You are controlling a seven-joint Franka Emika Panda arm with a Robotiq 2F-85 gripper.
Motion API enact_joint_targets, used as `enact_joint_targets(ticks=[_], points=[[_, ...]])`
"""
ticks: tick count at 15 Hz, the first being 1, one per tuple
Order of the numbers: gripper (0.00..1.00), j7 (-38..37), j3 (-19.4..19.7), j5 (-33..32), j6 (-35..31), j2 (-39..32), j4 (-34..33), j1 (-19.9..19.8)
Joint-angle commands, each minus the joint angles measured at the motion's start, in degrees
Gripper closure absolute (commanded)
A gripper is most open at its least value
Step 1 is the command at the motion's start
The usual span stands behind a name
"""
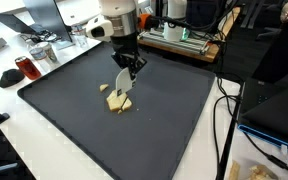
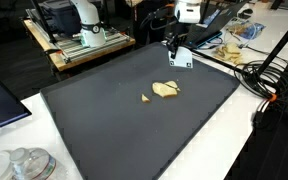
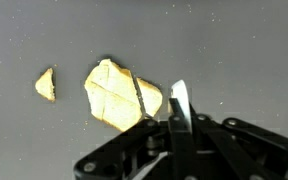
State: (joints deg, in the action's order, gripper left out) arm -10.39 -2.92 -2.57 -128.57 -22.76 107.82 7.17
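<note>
My gripper (image 1: pixel 131 68) (image 2: pixel 176 50) hangs over the black mat (image 1: pixel 174 110) (image 2: pixel 104 120), shut on a thin white blade-like piece (image 1: pixel 121 82) (image 2: pixel 181 61) (image 3: pixel 180 104) that points down. Just below it on the mat lies a pale yellow chunk (image 1: pixel 117 101) (image 2: pixel 166 89) (image 3: pixel 119 95) with a dark cut line through it. A small yellow crumb (image 2: pixel 145 97) (image 3: pixel 46 83) rests a short way apart from the chunk. In the wrist view the white piece stands edge-on between the jaws (image 3: pixel 176 125), beside the chunk's right end and not clearly touching it.
A red can (image 1: pixel 24 68) and clutter sit off the mat's left corner. A wooden-framed machine (image 1: pixel 184 35) (image 2: pixel 84 40) stands behind. Cables (image 1: pixel 224 120) run along the white table beside the mat. A clear lidded container (image 2: pixel 24 165) sits near one corner.
</note>
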Motion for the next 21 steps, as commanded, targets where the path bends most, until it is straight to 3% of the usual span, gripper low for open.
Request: enact_joint_targets(ticks=[1,13,21], points=[[0.99,-9.98,2.05,-4.59,-1.74,1.84,1.61,3.62],[0.99,-40.0,5.99,-16.97,1.69,-3.64,-7.76,11.08],[0.99,-51.71,6.86,-20.88,14.96,-12.23,-21.45,13.59]])
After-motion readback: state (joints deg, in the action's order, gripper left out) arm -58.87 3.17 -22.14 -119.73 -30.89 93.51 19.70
